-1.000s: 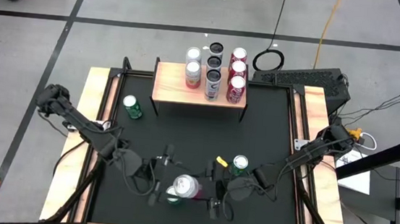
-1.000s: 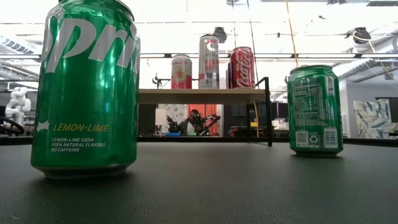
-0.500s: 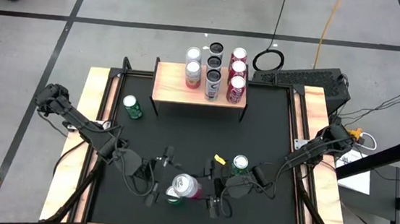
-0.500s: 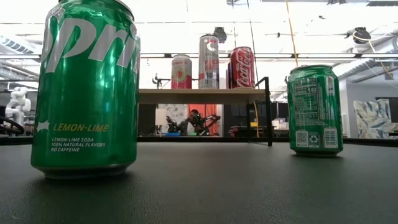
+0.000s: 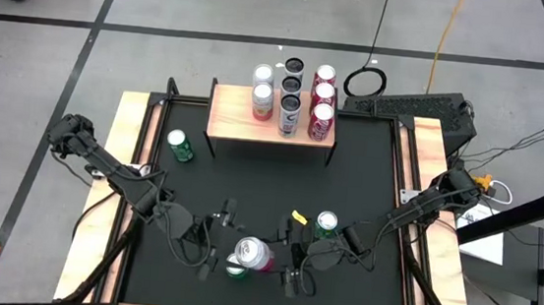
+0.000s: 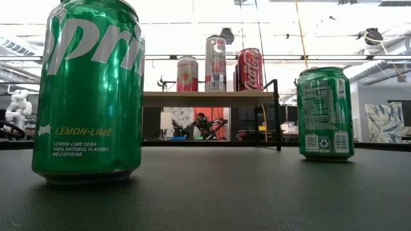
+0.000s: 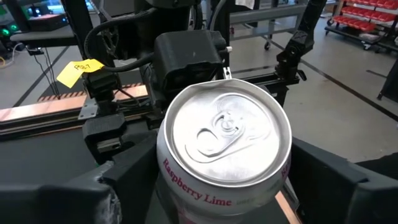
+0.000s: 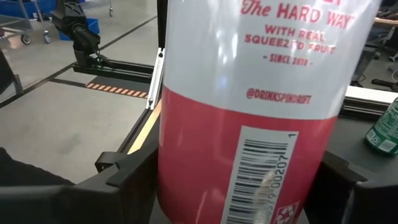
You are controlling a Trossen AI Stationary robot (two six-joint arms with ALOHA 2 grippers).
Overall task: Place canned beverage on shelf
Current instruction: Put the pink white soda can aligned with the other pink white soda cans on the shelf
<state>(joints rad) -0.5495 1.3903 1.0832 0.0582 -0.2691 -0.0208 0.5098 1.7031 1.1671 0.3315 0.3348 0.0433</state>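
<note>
A pink-and-white can (image 5: pixel 252 254) is held in the air above the near middle of the black table (image 5: pixel 368 181), caught between both grippers. The right gripper (image 5: pixel 289 264) comes in from the right and has its fingers on either side of the can; in the right wrist view the can's (image 8: pixel 255 118) barcoded side fills the space between the two dark fingers (image 8: pixel 124 168), which press on it, so the right jaws are clamped on the can. The left gripper (image 5: pixel 216 249) reaches in from the left, with its fingers (image 7: pixel 93 186) flanking the can (image 7: pixel 224 149), whose silver top and "Raspberry Lime" wording show in the left wrist view. Whether these fingers press on the can or stand just off it I cannot tell.

A green can (image 5: pixel 238 267) stands right beside the pink one, partly under it in the high view; the low view shows it large at the near left (image 6: pixel 90 90). Another green can (image 5: pixel 326 223) stands just right of the grippers, seen at the right in the low view (image 6: pixel 324 114). A third green can (image 5: pixel 180 145) stands at the far left of the table, near the shelf's left legs.

The shelf (image 5: pixel 235 120) stands at the far edge of the table, well away from the held can. On its wood top, right of its middle, stand eight cans (image 5: pixel 295 95) in three short rows. The low view shows the shelf (image 6: pixel 205 98) with a pink can, a tall silver can and a red can on it.
</note>
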